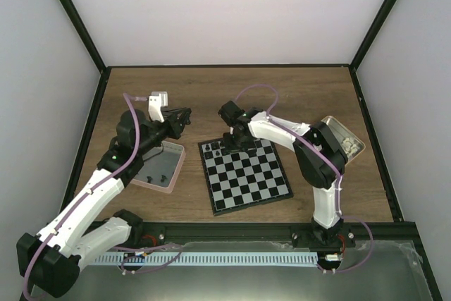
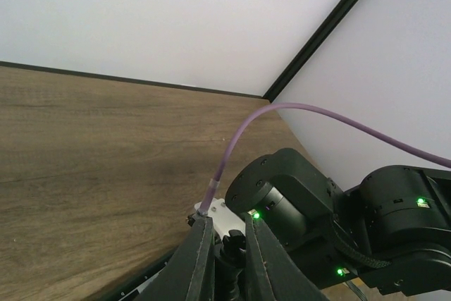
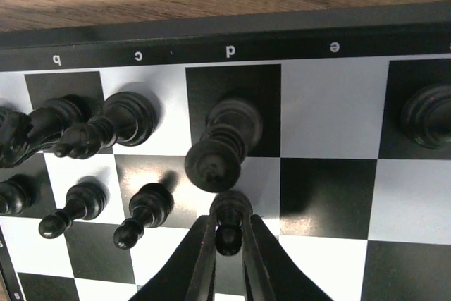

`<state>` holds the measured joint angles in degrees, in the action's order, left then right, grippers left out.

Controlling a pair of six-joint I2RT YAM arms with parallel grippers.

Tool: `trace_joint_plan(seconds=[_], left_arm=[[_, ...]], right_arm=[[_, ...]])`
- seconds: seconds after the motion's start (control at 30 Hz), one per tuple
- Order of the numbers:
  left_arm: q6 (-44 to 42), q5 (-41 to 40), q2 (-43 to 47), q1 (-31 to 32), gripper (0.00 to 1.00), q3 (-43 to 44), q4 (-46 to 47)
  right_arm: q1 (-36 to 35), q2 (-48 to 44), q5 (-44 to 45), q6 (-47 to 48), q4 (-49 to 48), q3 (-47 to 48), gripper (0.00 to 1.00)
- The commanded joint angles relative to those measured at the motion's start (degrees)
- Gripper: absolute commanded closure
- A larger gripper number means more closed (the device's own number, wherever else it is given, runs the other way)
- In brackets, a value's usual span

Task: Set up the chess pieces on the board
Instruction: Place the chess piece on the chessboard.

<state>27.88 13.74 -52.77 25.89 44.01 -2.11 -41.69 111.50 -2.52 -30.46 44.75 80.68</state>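
Black-and-grey board (image 1: 254, 177), black chess pieces (image 3: 227, 130) upright along far rows

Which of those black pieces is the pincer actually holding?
The small pawn in column d, pinched by the right pincer, right beside the tall piece; the other pawns stand free.

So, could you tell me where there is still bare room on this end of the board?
The e-file squares are bare, between the tall d-file piece and the piece at the right edge. Left of d is crowded with pieces and pawns; the right gripper holds a pawn by d.
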Motion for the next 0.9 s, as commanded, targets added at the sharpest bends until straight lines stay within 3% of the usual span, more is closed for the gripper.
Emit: trace_joint_plan(seconds=[0.0, 0.37, 0.57, 0.7, 0.87], left_arm=[[-0.37, -0.28, 0.04, -0.14, 0.93, -0.48, 1.87], [-0.37, -0.20, 0.04, -0.18, 0.93, -0.51, 2.02], [0.24, 0.19, -0.63, -0.14, 0.92, -0.24, 2.82], [3.51, -1.03, -0.89, -0.15, 0.92, 0.40, 5.23], [11.44, -1.66, -0.93, -0.16, 0.92, 0.38, 9.38]], right_arm=[[0.30, 0.40, 1.28, 0.84, 1.97, 2.14, 0.84], [0.30, -1.69, 1.51, 0.63, 2.39, 3.43, 0.75], [0.32, -10.90, -2.75, -1.67, -3.93, -2.22, 0.67], [0.13, -19.54, -10.70, -2.48, -16.53, -8.83, 0.65], [-1.44, -30.44, -18.03, -5.01, -41.03, -18.53, 0.51]])
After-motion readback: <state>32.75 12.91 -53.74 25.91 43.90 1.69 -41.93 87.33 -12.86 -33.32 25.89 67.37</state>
